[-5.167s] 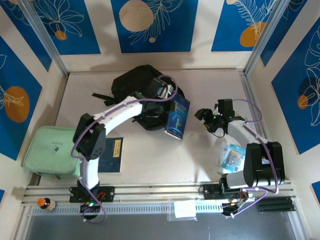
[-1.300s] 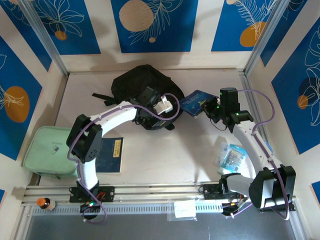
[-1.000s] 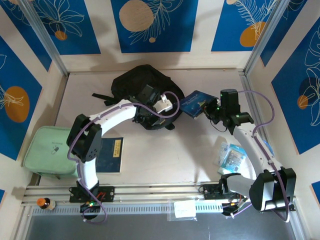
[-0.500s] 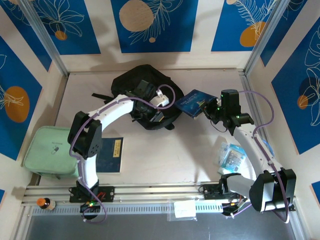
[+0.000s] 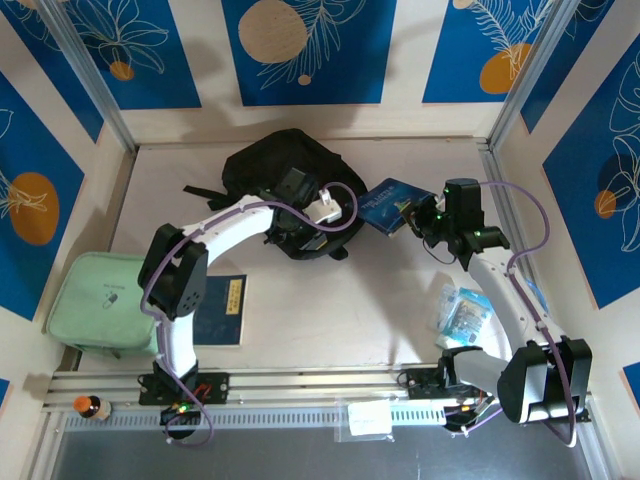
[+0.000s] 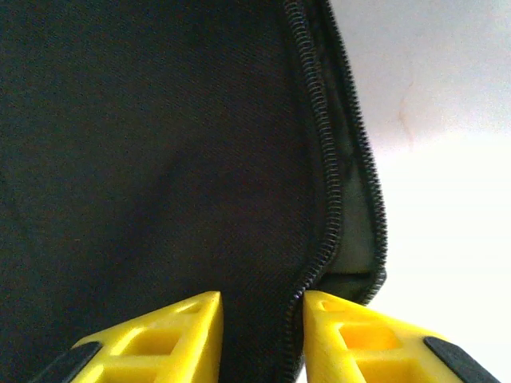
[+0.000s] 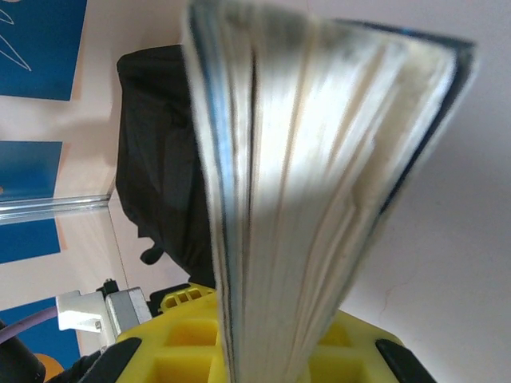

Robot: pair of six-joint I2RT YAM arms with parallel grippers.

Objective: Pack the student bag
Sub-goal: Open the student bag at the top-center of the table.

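One student bag (image 5: 265, 165), far centre. We find our left gripper (image 6: 262, 309) at its near-right edge, jaws slightly apart astride the zip (image 6: 321, 159); right gripper (image 5: 418, 213), just right of it, pinches a blue book (image 5: 385, 205).

The table (image 5: 330, 300) bears a black backpack (image 5: 265, 165), mint-green case (image 5: 100, 300), dark-blue book (image 5: 222, 310) and clear packet (image 5: 465, 315).

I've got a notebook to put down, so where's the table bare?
Bare: the middle, between the student bag, the dark book and the plastic packet; also the far-right corner. Crowded: the bag's right side, where the right gripper holds the blue book.
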